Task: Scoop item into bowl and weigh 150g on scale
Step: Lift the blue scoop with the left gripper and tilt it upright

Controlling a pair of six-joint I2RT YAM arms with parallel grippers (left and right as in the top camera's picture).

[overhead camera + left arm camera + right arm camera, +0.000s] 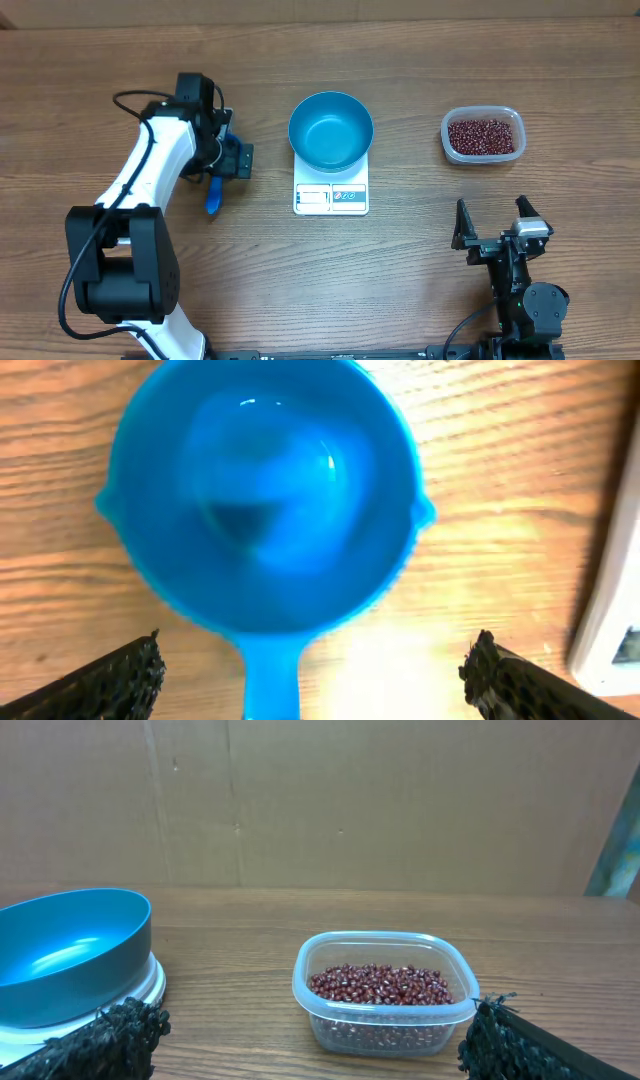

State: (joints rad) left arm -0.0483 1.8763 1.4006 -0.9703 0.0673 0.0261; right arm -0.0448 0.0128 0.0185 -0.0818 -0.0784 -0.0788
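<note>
**Wood-grain table (400,280) with beans, bowl and scale laid out, both grippers spread**

Small dark red-brown beans (483,136) lie in a loose layer inside a clear rectangular tub (482,108) at the far right of the table. None show anywhere else. From the right wrist view the beans (380,984) fill only the lower part of the tub (380,1032).

Well to the left of the tub, the teal-blue bowl (331,130) sits on the white scale (331,197), covering most of its platform. Its inside is bare. The scale's display and button panel face the near edge; the reading is too small to make out.

Further left, a small blue scoop (213,196) lies on the wood, apart from the scale. The left wrist view shows its cup (265,490) open side up and holding nothing, with the handle running toward the camera.

The left gripper (315,672) hangs over the scoop, its fingers (120,680) wide apart on either side of the handle and not touching it. The right gripper (495,222) sits near the front right edge, also spread wide and holding nothing, facing the tub. A cardboard wall (350,800) stands behind the table.
</note>
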